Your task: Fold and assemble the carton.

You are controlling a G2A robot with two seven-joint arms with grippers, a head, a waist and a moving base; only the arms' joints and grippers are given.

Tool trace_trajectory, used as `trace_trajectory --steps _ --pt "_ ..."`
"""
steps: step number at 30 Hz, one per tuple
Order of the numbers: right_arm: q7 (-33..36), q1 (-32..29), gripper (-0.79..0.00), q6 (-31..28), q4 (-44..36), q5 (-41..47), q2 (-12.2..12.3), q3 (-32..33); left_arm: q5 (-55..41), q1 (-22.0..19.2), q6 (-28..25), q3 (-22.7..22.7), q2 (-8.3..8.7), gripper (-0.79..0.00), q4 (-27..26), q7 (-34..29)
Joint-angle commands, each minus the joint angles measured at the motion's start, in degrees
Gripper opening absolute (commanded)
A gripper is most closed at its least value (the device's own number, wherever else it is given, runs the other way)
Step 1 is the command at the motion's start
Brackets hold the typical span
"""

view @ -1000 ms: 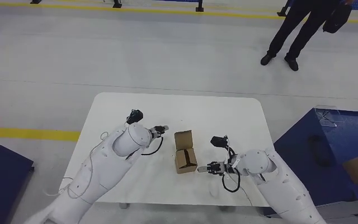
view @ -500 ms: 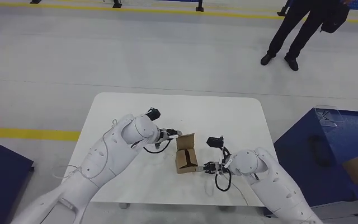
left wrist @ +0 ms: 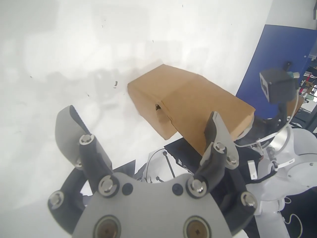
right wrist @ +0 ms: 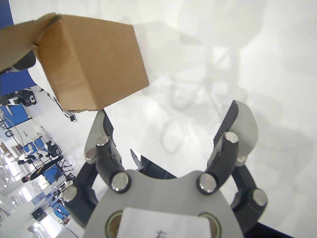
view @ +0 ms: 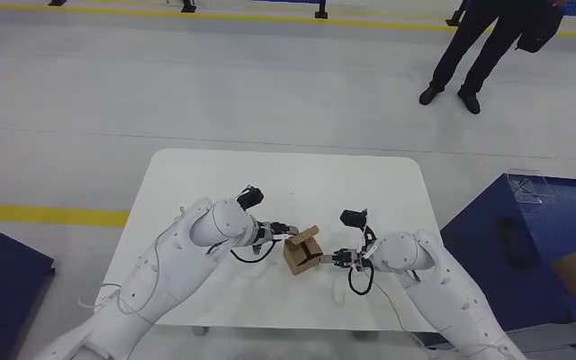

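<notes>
Carton (view: 302,249) sits askew in the middle of the bench (view: 225,180), its body boxed and one flap raised on the far side. My left fingers (left wrist: 218,134) are spread apart at that flap. My right fingers (right wrist: 241,122) gape just beside the carton's right corner. I judge the flap-folding step is in hand; the next move calls for pressing the flap down while bracing the body.
</notes>
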Motion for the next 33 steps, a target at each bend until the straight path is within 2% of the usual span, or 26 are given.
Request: trace_trajectory --steps 1,6,10,20,26,33 --pt "-0.75 0.16 0.0 0.09 0.56 0.37 -0.05 0.36 0.87 1.1 0.89 -0.47 0.42 0.0 -1.75 -0.31" --pt "-1.25 0.75 0.0 -0.03 1.82 0.59 -0.16 0.65 2.57 3.3 1.72 -0.8 1.06 0.0 -5.67 -1.22" --pt "-1.79 0.97 0.0 -0.33 2.5 0.97 -0.15 1.29 4.17 3.8 2.54 0.28 0.94 0.0 -7.23 -1.47" --pt "1.65 -2.39 0.0 -9.21 -1.0 9.49 1.23 8.3 4.52 1.9 3.97 1.98 -0.56 0.0 -4.38 -0.49" --pt "-2.28 -5.21 0.0 -9.71 -4.29 11.36 1.4 9.67 4.3 1.12 3.96 2.6 -1.31 0.0 -2.48 -0.5" --pt "-10.24 -6.07 0.0 -8.03 -5.93 3.66 0.75 5.37 4.36 0.8 3.61 2.63 -1.82 0.0 -1.36 -0.25"
